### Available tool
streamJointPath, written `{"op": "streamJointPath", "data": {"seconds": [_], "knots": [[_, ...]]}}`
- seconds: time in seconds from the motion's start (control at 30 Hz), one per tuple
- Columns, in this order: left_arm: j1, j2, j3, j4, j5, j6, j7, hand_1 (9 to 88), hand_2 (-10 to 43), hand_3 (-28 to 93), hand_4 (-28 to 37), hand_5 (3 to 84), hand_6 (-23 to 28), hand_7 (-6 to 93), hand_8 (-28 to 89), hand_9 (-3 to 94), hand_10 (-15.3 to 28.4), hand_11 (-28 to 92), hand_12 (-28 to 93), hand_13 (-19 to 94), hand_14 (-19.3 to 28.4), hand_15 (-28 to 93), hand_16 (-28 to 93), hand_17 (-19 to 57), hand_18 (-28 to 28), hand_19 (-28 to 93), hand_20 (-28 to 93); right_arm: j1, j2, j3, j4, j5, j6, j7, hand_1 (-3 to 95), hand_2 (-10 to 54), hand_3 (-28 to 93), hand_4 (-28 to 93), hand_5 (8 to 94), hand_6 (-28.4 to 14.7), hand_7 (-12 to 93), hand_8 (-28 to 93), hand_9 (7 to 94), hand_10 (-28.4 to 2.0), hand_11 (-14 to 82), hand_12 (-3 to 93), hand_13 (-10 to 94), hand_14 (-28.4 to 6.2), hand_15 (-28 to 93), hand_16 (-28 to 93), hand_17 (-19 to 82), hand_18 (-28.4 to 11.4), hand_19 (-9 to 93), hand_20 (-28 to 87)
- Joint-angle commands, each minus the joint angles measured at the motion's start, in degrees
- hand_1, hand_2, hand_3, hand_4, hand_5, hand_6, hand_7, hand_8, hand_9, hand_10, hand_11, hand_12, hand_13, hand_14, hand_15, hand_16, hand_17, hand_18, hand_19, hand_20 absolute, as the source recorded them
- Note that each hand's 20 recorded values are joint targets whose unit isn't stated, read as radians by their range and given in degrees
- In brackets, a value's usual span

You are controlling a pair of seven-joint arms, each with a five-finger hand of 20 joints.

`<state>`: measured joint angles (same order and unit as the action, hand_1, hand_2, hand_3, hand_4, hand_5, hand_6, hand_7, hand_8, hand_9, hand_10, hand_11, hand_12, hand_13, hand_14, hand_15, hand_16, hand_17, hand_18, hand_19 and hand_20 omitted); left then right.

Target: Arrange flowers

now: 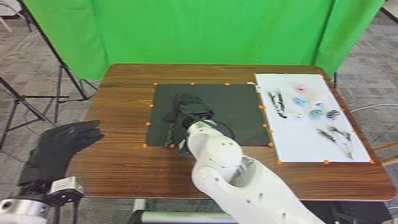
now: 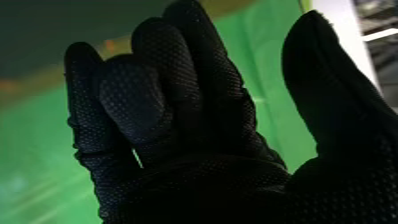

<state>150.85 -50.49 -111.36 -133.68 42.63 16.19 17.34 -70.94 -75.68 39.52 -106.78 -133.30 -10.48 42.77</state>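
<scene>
Head view: blue flowers (image 1: 316,114) on white sheet (image 1: 295,145).

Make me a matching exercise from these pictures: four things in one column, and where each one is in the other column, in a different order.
Things
1. green fabric backdrop
2. rectangular black mat
3. rectangular white sheet
4. left robot hand in its black glove

Places
A. at the left edge of the brown wooden table
B. behind the table
C. on the table, under the small pink and blue flowers
D. on the table, beneath the right robot hand

Right pairs: 1-B, 2-D, 3-C, 4-A
</scene>
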Motion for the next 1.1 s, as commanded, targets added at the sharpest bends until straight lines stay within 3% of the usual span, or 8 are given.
{"op": "streamJointPath", "data": {"seconds": [0.03,0.1,0.17,0.33,0.57,0.73,1.07,1.1], "knots": [[13.88,-2.62,-3.76,0.17,-7.1,8.16,12.56,27.0,5.8,80,-19.4,51.9,16.0,19.3,-9,42.9,23.5,44,12,29,27.9,61,-12,-9.3,21.2,60,14,-7.81,18.81,8.94,-11.93,2.58,1.15,-2.44,30.1,-1.3,75,-21,67.8,-10.5,29,-8,64.6,-23.2,47.1,23.7,64,-17.7,75,22,30,-28.4,89,-8],[14.76,-2.81,-4.37,0.17,-7.43,8.67,13.58,27.0,5.7,81,-19.2,52.0,16.0,19.4,-9,43.3,23.6,45,12,30,28.0,62,-12,-9.0,21.0,60,14,-11.31,21.78,11.29,-13.24,1.82,2.62,-2.61,30.1,-0.7,75,-21,67.3,-10.6,28,-8,64.6,-23.2,45.6,23.1,63,-17.8,75,22,30,-28.4,89,-8],[14.51,-1.8,-3.87,0.44,-7.77,8.62,14.13,27.0,5.7,81,-19.1,52.2,16.0,19.4,-9,43.4,23.6,45,12,30,28.2,63,-12,-8.8,20.9,60,15,-14.41,24.87,13.5,-14.51,2.79,4.16,-1.65,30.2,-0.2,76,-20,67.1,-10.6,28,-8,64.7,-23.2,44.4,22.6,63,-17.7,75,21,30,-28.4,89,-9],[11.15,-1.18,-1.42,0.59,-5.19,6.61,10.0,27.1,5.8,81,-19.0,52.3,16.1,19.2,-10,43.3,23.5,45,12,30,28.2,63,-12,-8.7,20.9,59,16,-22.12,29.28,21.17,-16.42,2.94,4.71,-0.6,30.2,0.1,76,-20,66.8,-10.4,28,-8,64.6,-22.9,42.5,22.0,62,-17.8,74,20,29,-28.4,89,-9],[6.47,1.08,2.77,1.3,-3.41,5.22,7.31,27.2,5.8,81,-19.5,51.8,16.0,18.2,-10,42.5,23.4,43,11,29,27.9,63,-13,-9.2,20.8,58,16,-28.92,33.69,31.73,-15.42,2.54,4.56,0.29,30.3,0.7,78,-20,66.6,-9.9,29,-8,65.0,-22.3,44.3,22.8,63,-16.9,75,20,30,-28.2,89,-9],[5.29,2.24,4.3,1.43,-3.36,5.08,7.4,27.1,5.9,80,-20.0,51.4,16.0,17.9,-10,42.2,23.3,43,11,29,27.9,62,-13,-9.2,20.8,58,16,-32.2,35.87,37.3,-13.91,1.03,4.99,0.76,30.4,0.5,78,-21,65.9,-9.8,29,-9,64.6,-22.2,45.2,23.0,63,-16.8,75,20,30,-27.8,89,-9],[4.7,2.78,5.31,1.21,-3.2,5.27,7.35,27.1,5.9,80,-20.3,51.2,15.9,17.8,-9,42.0,23.3,43,11,28,27.9,62,-13,-9.3,20.8,58,17,-39.37,37.03,45.6,-11.97,-0.88,1.85,3.52,31.0,-0.1,78,-21,63.9,-11.4,21,-9,63.7,-22.2,45.2,22.9,64,-15.5,76,21,33,-27.4,91,-9],[4.19,2.58,5.3,1.36,-2.91,4.75,6.62,27.1,6.0,80,-20.3,51.2,15.9,17.8,-9,42.0,23.2,43,11,28,27.9,62,-13,-9.3,20.8,58,17,-40.97,37.1,46.61,-12.15,-1.24,1.88,4.24,31.1,-0.3,78,-21,63.9,-11.5,20,-9,63.7,-22.1,45.3,22.9,64,-15.3,76,21,33,-27.3,91,-9]]}}
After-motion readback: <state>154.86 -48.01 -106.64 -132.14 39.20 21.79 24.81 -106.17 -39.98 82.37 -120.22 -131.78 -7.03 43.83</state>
